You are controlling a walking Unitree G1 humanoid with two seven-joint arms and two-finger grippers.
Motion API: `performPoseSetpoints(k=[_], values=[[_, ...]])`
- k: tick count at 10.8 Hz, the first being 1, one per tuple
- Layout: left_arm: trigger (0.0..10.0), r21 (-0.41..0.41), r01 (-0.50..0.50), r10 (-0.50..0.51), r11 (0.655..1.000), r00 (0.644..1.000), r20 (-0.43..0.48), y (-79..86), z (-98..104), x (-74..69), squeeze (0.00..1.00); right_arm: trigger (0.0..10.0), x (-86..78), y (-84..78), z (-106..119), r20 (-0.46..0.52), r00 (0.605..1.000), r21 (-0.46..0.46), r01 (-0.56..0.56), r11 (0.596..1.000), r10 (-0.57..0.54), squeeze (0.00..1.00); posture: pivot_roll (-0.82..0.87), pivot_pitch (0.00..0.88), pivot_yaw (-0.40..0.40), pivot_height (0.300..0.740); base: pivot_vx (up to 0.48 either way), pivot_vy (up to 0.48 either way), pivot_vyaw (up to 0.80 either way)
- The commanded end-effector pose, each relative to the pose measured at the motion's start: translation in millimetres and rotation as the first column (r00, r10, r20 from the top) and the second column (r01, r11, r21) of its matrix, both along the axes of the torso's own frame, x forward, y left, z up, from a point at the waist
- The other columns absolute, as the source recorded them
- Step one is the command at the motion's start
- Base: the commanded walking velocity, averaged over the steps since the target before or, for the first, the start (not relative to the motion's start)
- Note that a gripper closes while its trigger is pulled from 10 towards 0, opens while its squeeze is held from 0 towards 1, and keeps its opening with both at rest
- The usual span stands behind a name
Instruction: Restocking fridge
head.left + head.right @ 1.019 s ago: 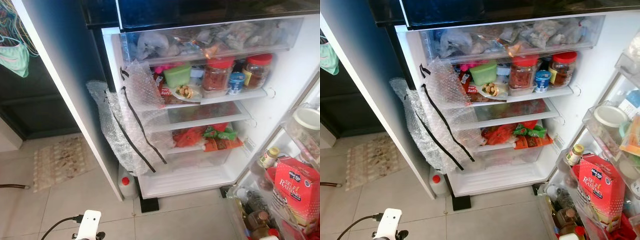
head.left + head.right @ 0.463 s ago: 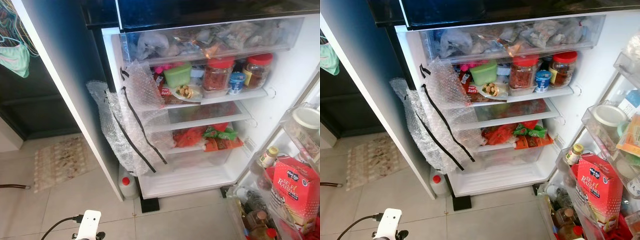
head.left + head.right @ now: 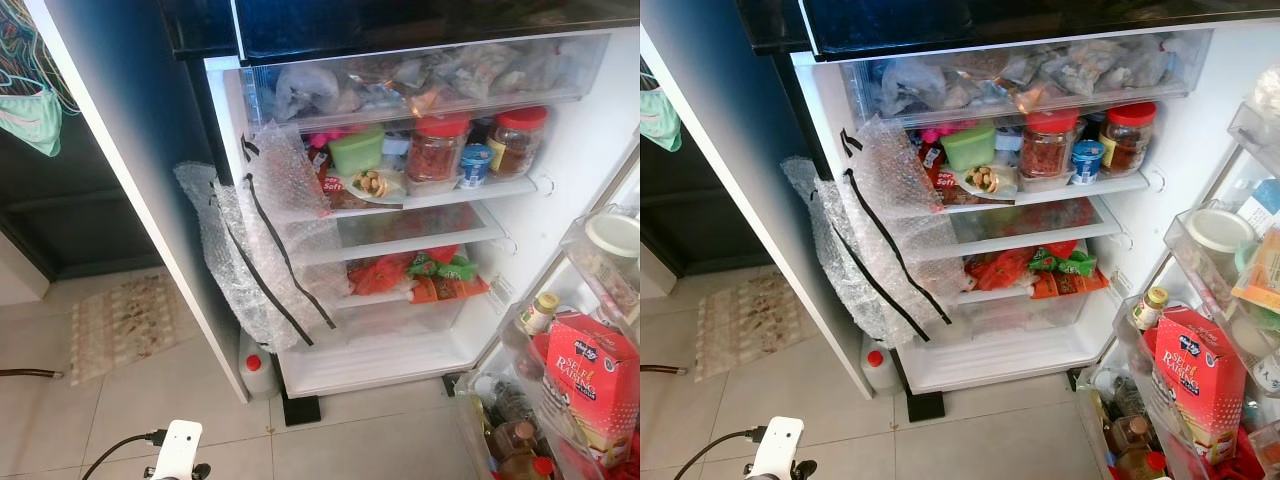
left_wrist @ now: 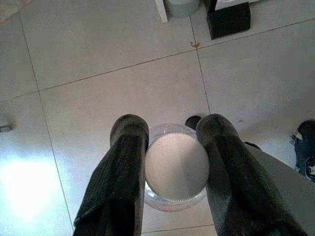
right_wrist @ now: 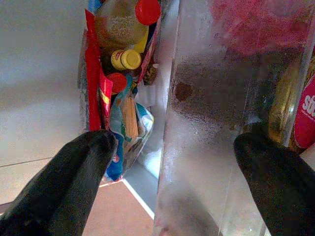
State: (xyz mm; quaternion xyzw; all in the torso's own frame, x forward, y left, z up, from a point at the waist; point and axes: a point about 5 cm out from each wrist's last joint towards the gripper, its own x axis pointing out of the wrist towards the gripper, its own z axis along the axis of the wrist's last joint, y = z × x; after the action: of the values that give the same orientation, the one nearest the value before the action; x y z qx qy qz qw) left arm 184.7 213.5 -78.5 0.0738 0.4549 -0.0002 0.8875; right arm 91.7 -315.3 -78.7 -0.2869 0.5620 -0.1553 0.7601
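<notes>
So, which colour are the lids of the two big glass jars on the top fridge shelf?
Red, on both jars; the right eye view shows it best.

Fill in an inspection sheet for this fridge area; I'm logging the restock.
Surface: pale tiled floor.
Job's things: open white fridge; clear white-lidded jar in left gripper.
Clutter: bubble wrap sheet hanging off shelves; red-capped jug on floor.
Grippers: left shut on jar; right gripper open beside the clear door bin.
Cables: black cable into white device.
Surroundings: patterned mat.
</notes>
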Motion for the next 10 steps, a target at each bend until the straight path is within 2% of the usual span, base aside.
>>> performPoseSetpoints(k=[1,3,4,7,10], values=[[10.0,0.011,0.005,-0.005,1.000,1.000,-0.012,3.7,0,-1.8,0.00,10.0,-2.5,-1.7,0,-0.007,1.000,-0.002,-0.004,1.000,0.004,0.00,-0.10,0.028,0.048,0.740,0.000,0.000,0.00],[10.0,0.013,0.004,-0.004,1.000,1.000,-0.011,3.7,0,-1.7,0.00,10.0,-4.7,-7.9,3,-0.010,1.000,-0.012,-0.004,1.000,0.004,0.00,-0.10,0.029,0.048,0.740,0.000,0.000,0.00],[10.0,0.014,0.006,-0.006,1.000,1.000,-0.011,3.8,0,-1.3,0.00,10.0,-11.1,-19.4,7,-0.027,1.000,-0.039,-0.001,0.999,0.000,0.00,-0.10,0.029,0.048,0.740,0.000,0.000,0.00],[10.0,0.016,0.007,-0.007,1.000,1.000,-0.009,4.2,0,-0.5,0.00,10.0,-23.4,-38.6,15,-0.064,0.998,-0.084,-0.001,0.996,-0.004,0.00,-0.10,0.028,0.052,0.740,0.000,0.000,0.00],[10.0,0.023,0.011,-0.011,1.000,1.000,-0.009,5.7,1,-0.3,0.00,10.0,-29.2,-49.6,21,-0.090,0.996,-0.122,-0.014,0.992,0.003,0.00,-0.10,0.030,0.056,0.740,0.000,0.000,0.00]])
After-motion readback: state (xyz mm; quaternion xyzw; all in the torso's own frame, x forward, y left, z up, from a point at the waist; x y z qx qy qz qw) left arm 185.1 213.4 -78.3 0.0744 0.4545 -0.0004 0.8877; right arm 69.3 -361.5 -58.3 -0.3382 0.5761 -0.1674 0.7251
